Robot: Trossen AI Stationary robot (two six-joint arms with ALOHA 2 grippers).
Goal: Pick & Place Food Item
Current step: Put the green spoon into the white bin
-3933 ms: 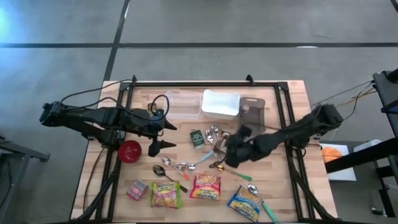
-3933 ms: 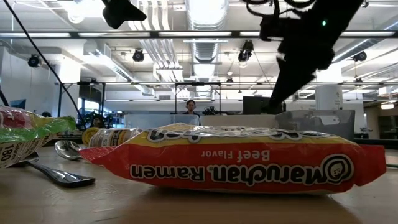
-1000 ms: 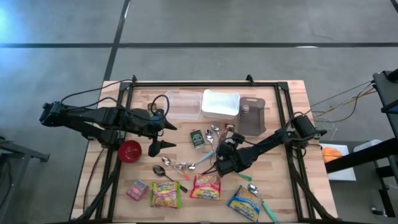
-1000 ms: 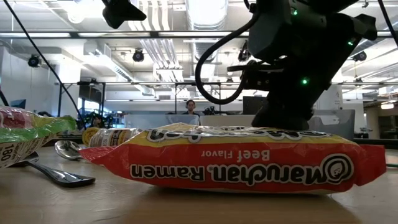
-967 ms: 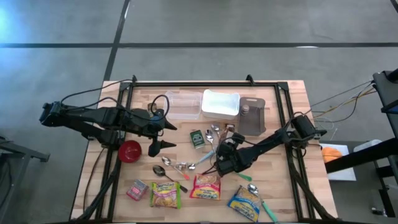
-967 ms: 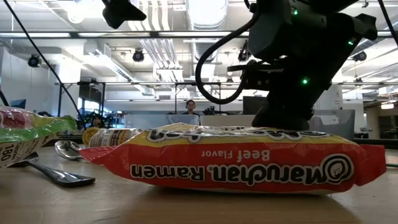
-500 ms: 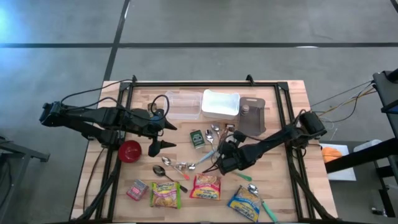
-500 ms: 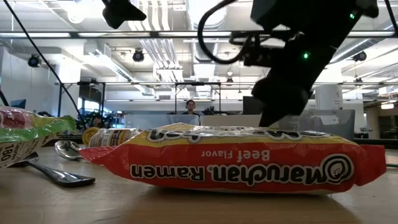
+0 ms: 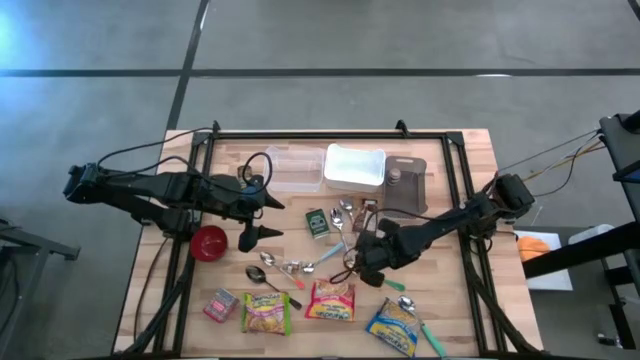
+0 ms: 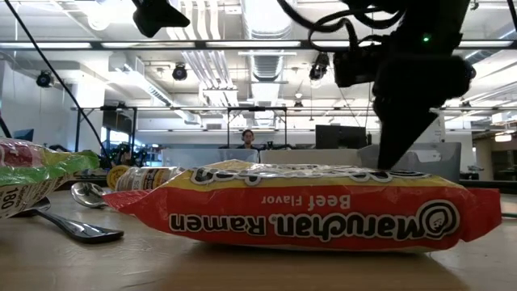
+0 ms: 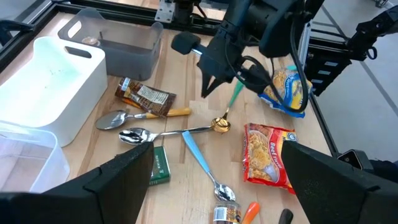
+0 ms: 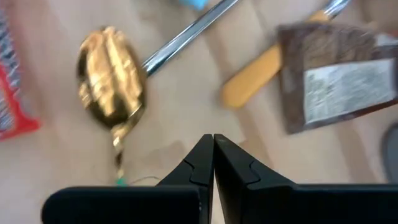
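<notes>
High view: right gripper (image 9: 352,262) hangs over mid-table, fingers pressed together w/ nothing between. Red beef ramen pack (image 9: 331,299) lies just below-left of it, toward table's near edge, apart from the tips. Yellow ramen pack (image 9: 392,325) further toward the near-right corner. Brown snack packet (image 9: 366,208) sits on the far side of the gripper, near the grey bin (image 9: 406,187). Left gripper (image 9: 254,215) waits over table's left part, fingers wide apart, empty; red bowl (image 9: 208,241) just beside it.

Low view: red ramen pack fills the foreground on the wood; dark right arm stands behind and above it. Can't tell from here if tips touch anything.

Left wrist view: right gripper's tips point down above the gold spoon (image 11: 220,125), not touching. Red ramen pack lies beside that spoon, flat. White bin (image 11: 50,81) and grey bin well beyond the tips.

Right wrist view: fingers (image 12: 202,158) closed tight on each other, bare wood beneath. Gold spoon bowl just ahead and to one side; brown packet and a yellow handle (image 12: 259,77) ahead on the other side. Edge of red pack only just shows.
</notes>
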